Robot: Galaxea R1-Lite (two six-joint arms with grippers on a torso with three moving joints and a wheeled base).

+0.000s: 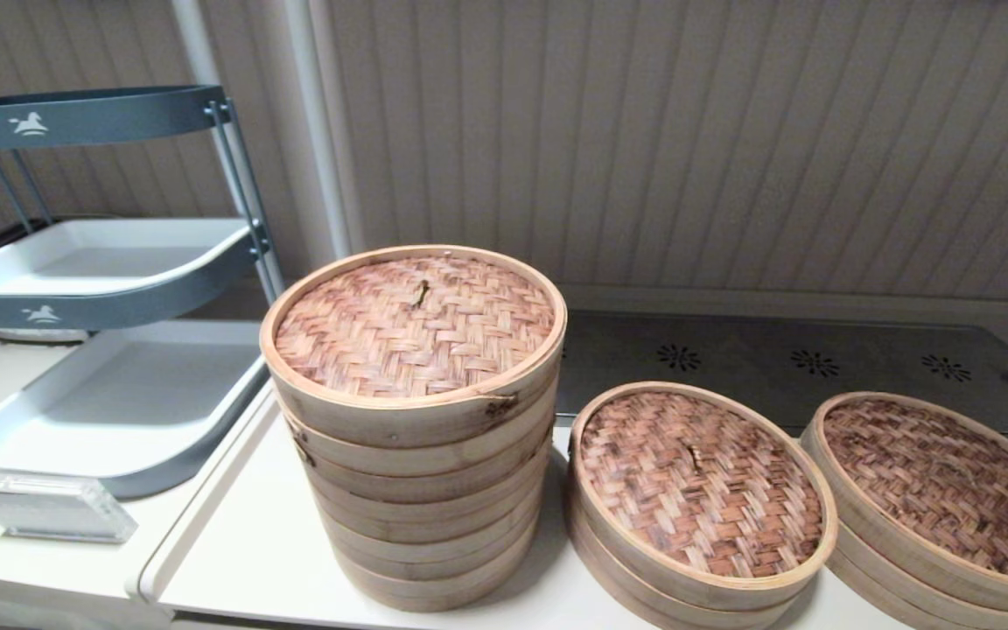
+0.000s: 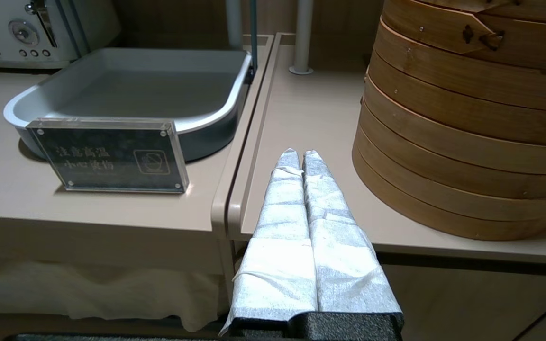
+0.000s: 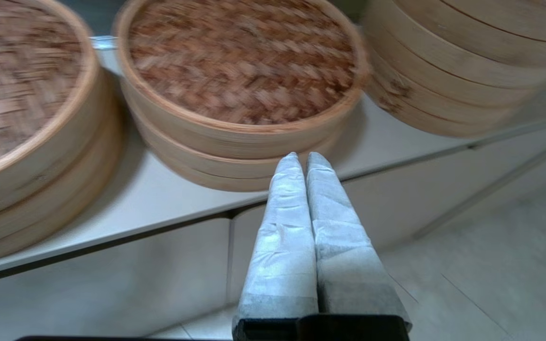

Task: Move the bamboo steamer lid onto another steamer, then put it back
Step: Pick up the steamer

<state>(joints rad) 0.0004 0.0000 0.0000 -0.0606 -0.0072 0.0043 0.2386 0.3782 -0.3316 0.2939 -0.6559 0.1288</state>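
The bamboo steamer lid [image 1: 701,481], dark woven strips in a pale hoop with a small knot at centre, lies on the middle shallow steamer [image 3: 242,61]. Another shallow steamer [image 1: 941,490] stands at the far right under its own darker woven lid, so its mesh floor is hidden. My right gripper [image 3: 301,155] is shut and empty. It hovers off the counter's front edge, pointing at the far-right shallow steamer's side wall. My left gripper [image 2: 300,152] is shut and empty, low over the counter's front left corner. Neither gripper shows in the head view.
A tall many-tiered pale steamer [image 1: 416,420] with a lighter reddish-orange lid stands left of the middle one, close to my left gripper. Further left are a grey tiered tray rack [image 1: 110,262], a clear sign block [image 2: 107,156] and a toaster [image 2: 22,33].
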